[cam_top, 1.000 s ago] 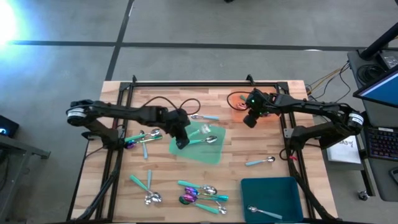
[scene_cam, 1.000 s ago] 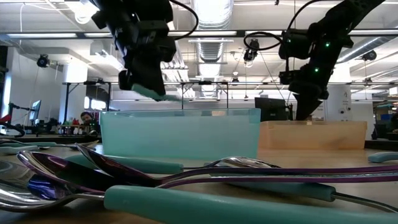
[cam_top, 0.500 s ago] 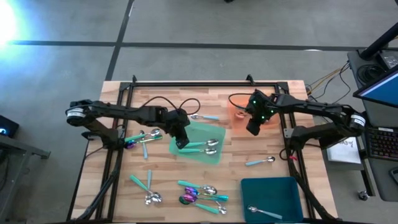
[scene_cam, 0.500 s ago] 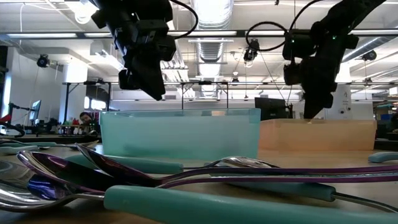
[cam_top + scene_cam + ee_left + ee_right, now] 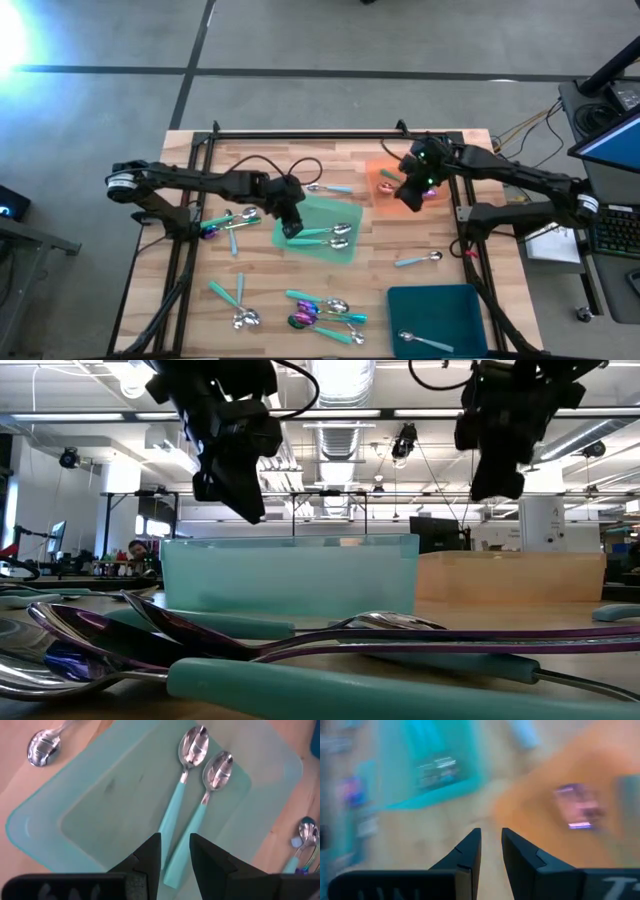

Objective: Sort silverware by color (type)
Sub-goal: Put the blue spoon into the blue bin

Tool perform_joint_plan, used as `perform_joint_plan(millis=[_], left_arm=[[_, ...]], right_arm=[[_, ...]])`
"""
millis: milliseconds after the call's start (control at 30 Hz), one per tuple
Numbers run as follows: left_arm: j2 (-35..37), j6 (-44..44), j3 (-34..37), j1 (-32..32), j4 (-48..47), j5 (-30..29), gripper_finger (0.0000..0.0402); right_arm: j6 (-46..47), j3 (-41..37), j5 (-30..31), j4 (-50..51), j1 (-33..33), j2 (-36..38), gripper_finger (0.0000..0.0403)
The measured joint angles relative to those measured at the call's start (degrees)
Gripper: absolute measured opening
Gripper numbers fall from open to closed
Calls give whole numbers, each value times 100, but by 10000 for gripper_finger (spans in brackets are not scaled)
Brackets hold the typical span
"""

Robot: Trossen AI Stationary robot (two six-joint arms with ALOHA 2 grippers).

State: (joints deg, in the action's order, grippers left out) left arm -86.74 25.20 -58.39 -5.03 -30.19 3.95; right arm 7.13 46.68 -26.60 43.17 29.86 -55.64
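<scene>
In the right wrist view everything past the fingers is smeared: an orange patch with a pinkish shape on it and teal blocks show, but no outline can be read. The low view has its foreground filled by spoon handles, which hide the worktop (image 5: 400,240) behind them.

The green tray (image 5: 318,229) holds two silver spoons with teal handles (image 5: 192,795), lying side by side and almost parallel, bowls toward the tray's far corner and handles running back toward the left end effector (image 5: 291,229). That end effector hangs just above the handle ends, its fingers (image 5: 150,857) a narrow gap apart and pinching nothing. The orange tray (image 5: 385,180) carries a small purple-pink piece (image 5: 386,186). The dark teal tray (image 5: 440,318) holds one silver spoon (image 5: 420,341), lying slantwise. The right end effector (image 5: 409,198) hovers over the orange tray's edge, its fingers slightly parted and bare.

Loose silverware (image 5: 325,315) lies in a cluster near the front edge, handles pointing several ways; another spoon (image 5: 418,259) lies alone between the trays.
</scene>
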Motion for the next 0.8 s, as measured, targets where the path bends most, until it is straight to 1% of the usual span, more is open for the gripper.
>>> perform_joint_plan(millis=[33, 67, 267, 433, 667, 767, 800], left_arm=[[0, -18, 0, 10, -31, 0, 86], [0, -59, 0, 10, -67, 0, 86], [0, -304, 0, 7, -73, -44, 86], [0, -398, 0, 6, -72, -46, 86], [2, -461, 0, 6, -72, -48, 86], [2, -430, 0, 6, -72, -48, 86], [2, -428, 0, 10, -72, -50, 86]], right_arm=[[105, 0, -225, 80, -80, 31, 68], [214, 0, -300, 152, -183, 48, 68], [692, -2, -334, 869, -1015, 5, 68], [1278, -2, -340, 947, -1767, -26, 74], [1199, -122, -298, 1117, -2564, -42, 79], [896, -187, -269, 1154, -2834, -42, 77], [795, -211, -147, 1185, -2939, -42, 75]])
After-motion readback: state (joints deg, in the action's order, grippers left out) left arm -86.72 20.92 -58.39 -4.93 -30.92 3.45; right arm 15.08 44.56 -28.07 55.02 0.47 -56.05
